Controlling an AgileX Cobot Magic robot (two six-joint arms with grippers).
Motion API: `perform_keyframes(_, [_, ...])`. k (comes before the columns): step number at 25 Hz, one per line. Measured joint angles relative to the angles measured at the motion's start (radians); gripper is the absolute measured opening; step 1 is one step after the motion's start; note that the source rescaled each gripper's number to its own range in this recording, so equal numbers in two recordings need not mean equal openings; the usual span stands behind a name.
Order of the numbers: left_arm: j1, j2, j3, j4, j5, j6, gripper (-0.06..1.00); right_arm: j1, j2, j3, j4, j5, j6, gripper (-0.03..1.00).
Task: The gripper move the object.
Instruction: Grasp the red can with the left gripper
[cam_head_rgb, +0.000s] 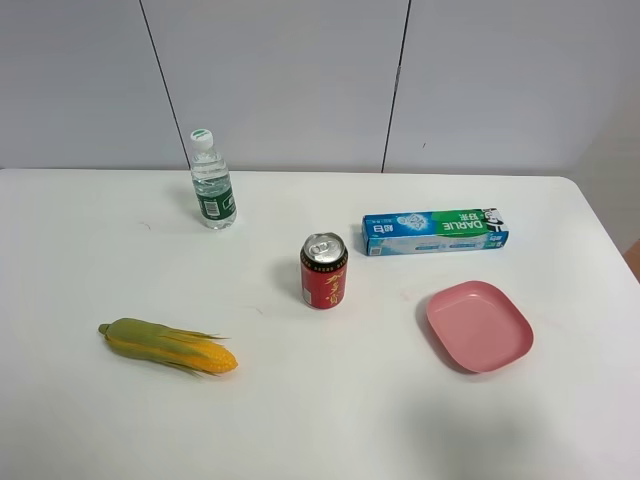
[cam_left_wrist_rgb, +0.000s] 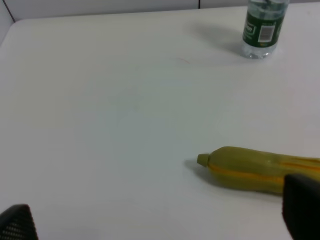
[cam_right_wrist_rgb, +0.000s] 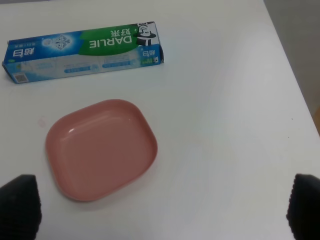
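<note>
The red drink can (cam_head_rgb: 324, 271) with a silver top and yellow markings stands upright near the middle of the white table (cam_head_rgb: 300, 420) in the exterior high view. It does not show in either wrist view. No arm or gripper shows in the exterior high view. In the left wrist view the left gripper (cam_left_wrist_rgb: 160, 222) shows only two black fingertips (cam_left_wrist_rgb: 302, 205) far apart at the picture's corners, open and empty. In the right wrist view the right gripper (cam_right_wrist_rgb: 165, 207) likewise shows two black fingertips (cam_right_wrist_rgb: 20, 205) far apart, open and empty, above the table near the pink plate.
A clear green-labelled water bottle (cam_head_rgb: 212, 180) (cam_left_wrist_rgb: 263, 27) stands at the back left. A corn cob (cam_head_rgb: 170, 346) (cam_left_wrist_rgb: 255, 169) lies front left. A Darlie toothpaste box (cam_head_rgb: 435, 231) (cam_right_wrist_rgb: 85, 51) lies right of the can. A pink plate (cam_head_rgb: 478, 325) (cam_right_wrist_rgb: 100, 147) sits front right.
</note>
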Motion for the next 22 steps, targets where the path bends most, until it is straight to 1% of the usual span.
perform_keyframes(22, [0.0,0.0,0.0,0.0,0.0,0.0,1.0,0.0,0.0,0.0,0.0,0.0,0.0,1.0])
